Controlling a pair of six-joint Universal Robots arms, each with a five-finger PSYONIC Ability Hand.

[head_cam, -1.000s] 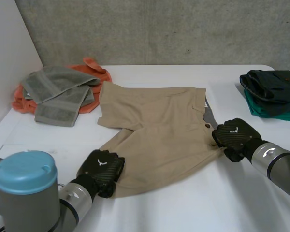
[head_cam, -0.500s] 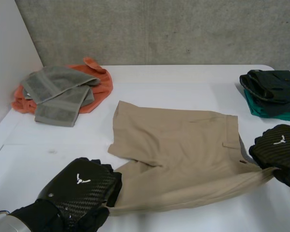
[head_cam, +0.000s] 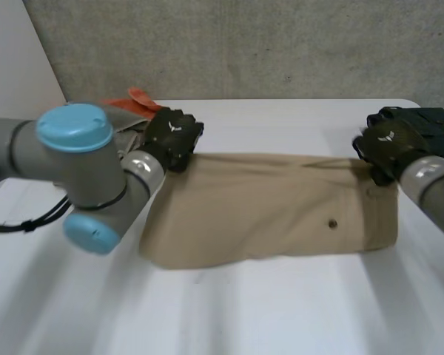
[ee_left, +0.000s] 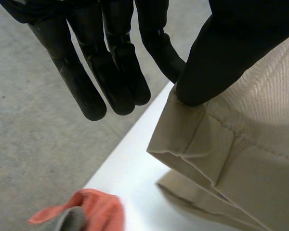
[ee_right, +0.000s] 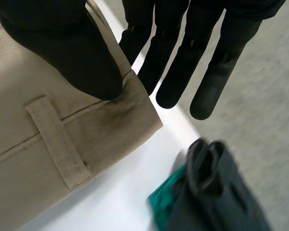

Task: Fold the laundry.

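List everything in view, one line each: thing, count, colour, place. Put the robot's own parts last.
shorts: one, tan, folded in half across the middle of the table
cloth: one, orange, far left of the table, behind the left arm
towel: one, grey, against the orange cloth
dark garment: one, near black, far right of the table
teal garment: one, teal, under the dark garment
table: one, white, under everything
wall: one, grey, behind the table
left arm: one, grey with light-blue caps, reaching across the table's left side
right arm: one, grey, at the table's right side
left hand: one, black, pinching the shorts' far left corner
right hand: one, black, pinching the shorts' far right corner
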